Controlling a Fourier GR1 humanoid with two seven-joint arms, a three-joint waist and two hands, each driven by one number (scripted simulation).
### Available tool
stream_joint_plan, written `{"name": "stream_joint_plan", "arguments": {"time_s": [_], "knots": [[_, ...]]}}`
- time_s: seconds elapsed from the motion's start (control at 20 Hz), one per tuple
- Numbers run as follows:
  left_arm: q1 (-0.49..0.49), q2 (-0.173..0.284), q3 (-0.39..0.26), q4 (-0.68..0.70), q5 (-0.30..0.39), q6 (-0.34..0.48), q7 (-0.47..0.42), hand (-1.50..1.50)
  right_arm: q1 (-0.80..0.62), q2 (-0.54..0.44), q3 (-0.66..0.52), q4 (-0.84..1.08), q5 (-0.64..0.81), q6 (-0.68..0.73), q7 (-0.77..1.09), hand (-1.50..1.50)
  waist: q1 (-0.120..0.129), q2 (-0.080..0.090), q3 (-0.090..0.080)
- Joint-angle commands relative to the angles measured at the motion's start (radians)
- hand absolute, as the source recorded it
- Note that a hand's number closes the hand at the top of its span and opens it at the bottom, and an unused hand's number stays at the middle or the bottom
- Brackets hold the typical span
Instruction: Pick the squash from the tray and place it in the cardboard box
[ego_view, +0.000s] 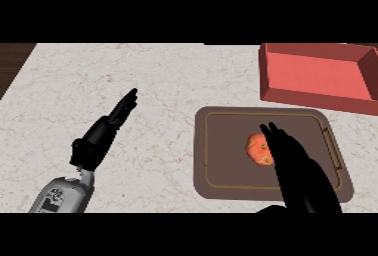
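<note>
Just left of right hand (299, 167) fingers, squash (258, 148) on tray (221, 150).

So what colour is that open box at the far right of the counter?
The open box is red to salmon pink inside and out, seen best in the head view.

black left hand (100, 136), grey forearm (65, 195)

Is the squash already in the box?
No. The squash lies on the brown tray, partly under the right hand; the red box holds nothing.
</note>
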Motion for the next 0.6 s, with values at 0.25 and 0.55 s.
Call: {"name": "stream_joint_plan", "arguments": {"time_s": [0.25, 0.55], "knots": [[0.079, -0.043, -0.012, -0.013, -0.080, -0.012, -0.044, 0.00, 0.016, 0.033, -0.116, 0.158, 0.008, 0.028, -0.118, -1.50, -0.001, 0.000, 0.000], [-0.010, -0.044, 0.077, 0.094, -0.057, -0.075, -0.069, 0.00, -0.034, 0.109, -0.118, 0.176, 0.083, 0.033, -0.144, -1.50, -0.004, 0.000, 0.000]]}}
